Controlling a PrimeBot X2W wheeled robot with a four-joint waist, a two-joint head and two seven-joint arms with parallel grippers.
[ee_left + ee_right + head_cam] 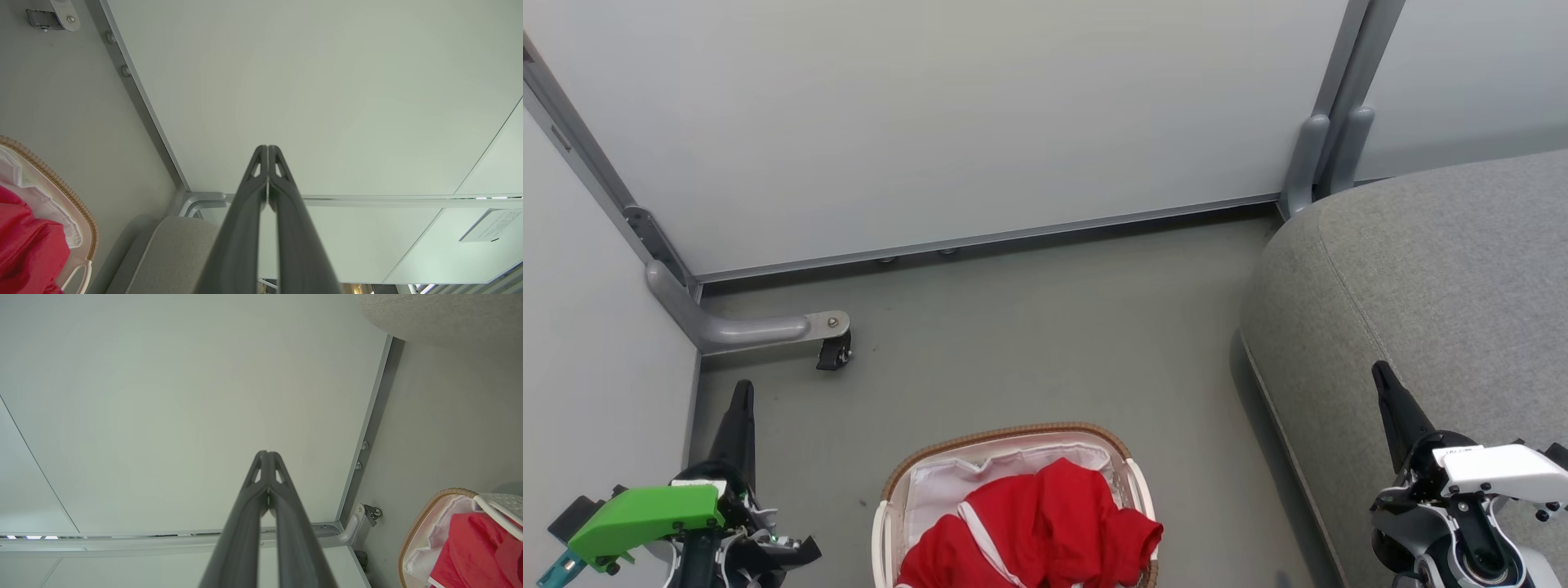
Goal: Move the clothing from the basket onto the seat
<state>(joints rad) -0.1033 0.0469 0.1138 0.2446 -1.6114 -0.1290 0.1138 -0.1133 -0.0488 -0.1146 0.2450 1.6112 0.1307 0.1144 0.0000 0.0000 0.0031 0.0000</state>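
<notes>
the grey seat [1437, 278] takes the right side. the basket [1013, 431] stands on the floor [1045, 343] left of it (not touching), with the red clothing [1045, 523] heaped inside. left gripper [742, 390] and right gripper [1380, 374] flank the basket, both closed tight, holding nothing.

Soft, even overhead light fills the bright scene. A faint shadow lies on the grey floor [1045, 343] along the edge of the large grey woven-fabric seat [1437, 278]. The head view is sharp; both wrist views bow the straight edges of the pale wall panels [163, 416].
</notes>
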